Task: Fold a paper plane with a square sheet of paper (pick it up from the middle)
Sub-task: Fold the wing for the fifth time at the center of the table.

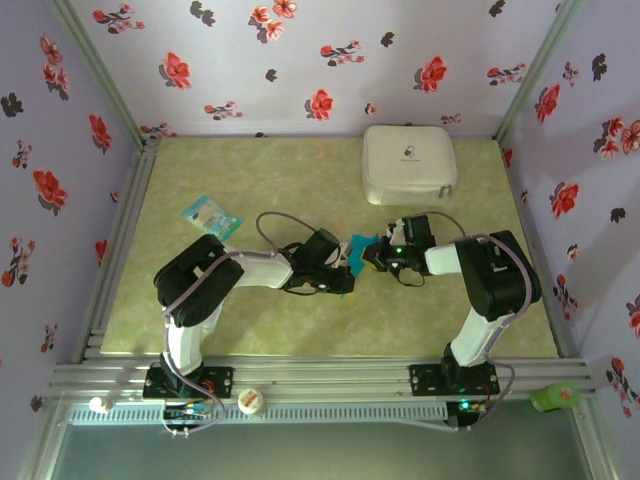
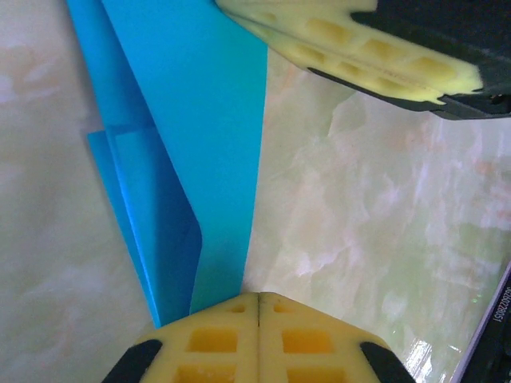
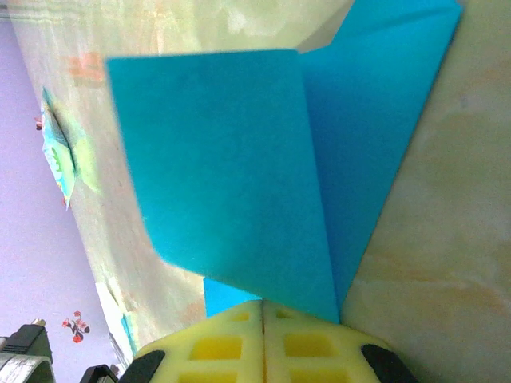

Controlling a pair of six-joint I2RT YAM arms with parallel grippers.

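Note:
The square sheet of paper (image 1: 358,247) is teal-blue and folded into creased layers, lying mid-table between both grippers. In the left wrist view the sheet of paper (image 2: 192,136) is a long narrow fold that runs down under my left gripper (image 2: 259,299), which is shut with its tips resting on the paper's end. The right gripper's yellow fingers (image 2: 359,56) touch the far end. In the right wrist view a flap of the paper (image 3: 231,159) stands up just behind my right gripper (image 3: 262,303), also shut. Seen from above, the left gripper (image 1: 346,270) and right gripper (image 1: 372,254) nearly meet.
A white zipped case (image 1: 408,163) sits at the back right. A small pale-blue printed packet (image 1: 211,215) lies at the left, also in the right wrist view as the packet (image 3: 60,155). Flowered walls enclose the table. A white cap (image 1: 250,402) and green object (image 1: 555,397) rest on the front rail.

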